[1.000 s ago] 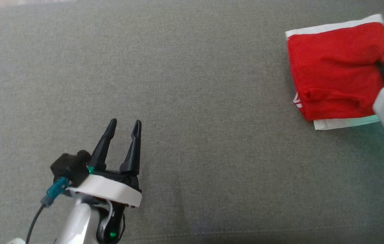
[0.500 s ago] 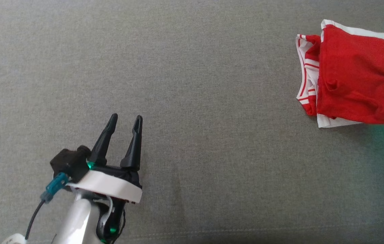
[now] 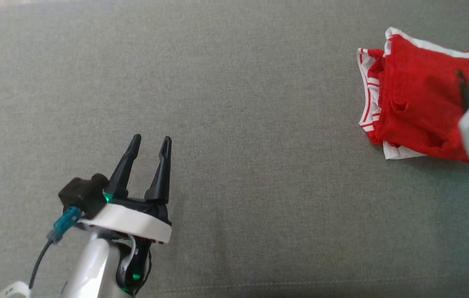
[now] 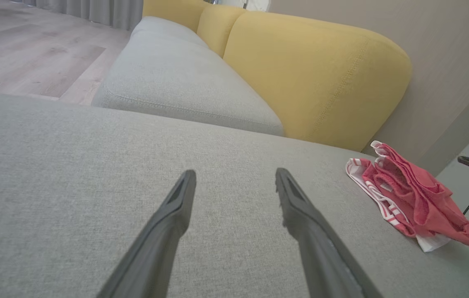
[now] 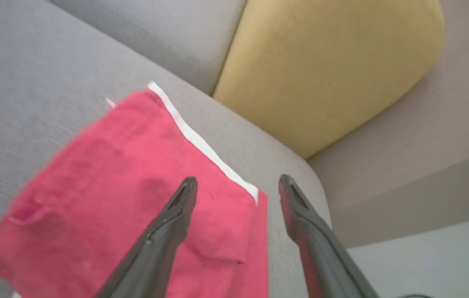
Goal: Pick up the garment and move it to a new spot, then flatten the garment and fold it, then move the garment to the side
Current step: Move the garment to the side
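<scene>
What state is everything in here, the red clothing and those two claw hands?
Red garment: rumpled, loosely folded, lying free on the grey cushion.
Left gripper: open, empty, over bare cushion.
Right gripper: open, empty, by the garment's edge.

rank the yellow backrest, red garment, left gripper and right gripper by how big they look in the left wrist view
1. yellow backrest
2. left gripper and red garment: similar spread, and the gripper sits right at the camera, so I won't rank them
3. right gripper, cut off by the frame edge
</scene>
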`<state>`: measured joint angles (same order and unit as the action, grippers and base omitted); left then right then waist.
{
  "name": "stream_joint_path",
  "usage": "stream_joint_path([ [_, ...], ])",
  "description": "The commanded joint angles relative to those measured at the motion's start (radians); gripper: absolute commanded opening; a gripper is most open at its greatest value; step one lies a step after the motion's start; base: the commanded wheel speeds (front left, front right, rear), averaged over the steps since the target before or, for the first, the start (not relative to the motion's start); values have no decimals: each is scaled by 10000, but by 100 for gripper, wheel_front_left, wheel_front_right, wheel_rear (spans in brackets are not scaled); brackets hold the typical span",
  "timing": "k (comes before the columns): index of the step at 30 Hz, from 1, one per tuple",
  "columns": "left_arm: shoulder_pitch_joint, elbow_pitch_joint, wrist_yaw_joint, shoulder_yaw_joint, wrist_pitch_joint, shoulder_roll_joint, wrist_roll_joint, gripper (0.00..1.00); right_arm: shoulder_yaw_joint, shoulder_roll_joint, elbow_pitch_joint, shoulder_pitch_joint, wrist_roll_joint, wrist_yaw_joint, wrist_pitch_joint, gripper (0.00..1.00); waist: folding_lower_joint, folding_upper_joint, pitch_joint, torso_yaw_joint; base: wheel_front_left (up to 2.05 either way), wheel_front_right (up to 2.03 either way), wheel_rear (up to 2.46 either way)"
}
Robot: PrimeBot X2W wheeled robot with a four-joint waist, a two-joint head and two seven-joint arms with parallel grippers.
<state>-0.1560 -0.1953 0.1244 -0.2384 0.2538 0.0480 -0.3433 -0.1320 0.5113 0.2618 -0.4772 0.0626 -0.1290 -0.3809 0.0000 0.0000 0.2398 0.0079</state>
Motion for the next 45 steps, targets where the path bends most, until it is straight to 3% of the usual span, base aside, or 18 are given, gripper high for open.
stream_joint_path([
  [1, -315, 305, 47, 436, 80, 22, 64, 100, -110, -53, -469, -105, 17, -17, 313, 100, 0, 0, -181, 13, 0, 0, 0],
  [12, 174, 555, -106, 849, 80, 22, 92, 100, -598, -2763, -1099, 562, -378, -17, 3204, 100, 0, 0, -1373, 256, 0, 0, 0],
  [13, 174, 555, -106, 849, 80, 22, 92, 100, -598, -2763, -1099, 562, -378, -17, 3204, 100, 0, 0, -1373, 256, 0, 0, 0],
  [14, 322, 624, -156, 882, 80, 22, 97, 100, -537, -3333, -1118, 982, -388, -17, 3724, 100, 0, 0, -1596, 333, 0, 0, 0],
  [20, 689, 670, -233, 861, 80, 22, 144, 100, -277, -4313, -951, 2151, -355, -17, 4924, 100, 0, 0, -2012, 509, 0, 0, 0],
  [28, 1391, 671, -374, 656, 80, 22, 90, 100, -188, -4605, -656, 3744, -258, -17, 6199, 100, 0, 0, -2366, 674, 0, 0, 0],
  [45, 1648, 1143, -610, 866, 80, 22, 533, 100, 148, -4610, -790, 4204, -472, -17, 6424, 100, 0, 0, -2373, 690, 0, 0, 0],
])
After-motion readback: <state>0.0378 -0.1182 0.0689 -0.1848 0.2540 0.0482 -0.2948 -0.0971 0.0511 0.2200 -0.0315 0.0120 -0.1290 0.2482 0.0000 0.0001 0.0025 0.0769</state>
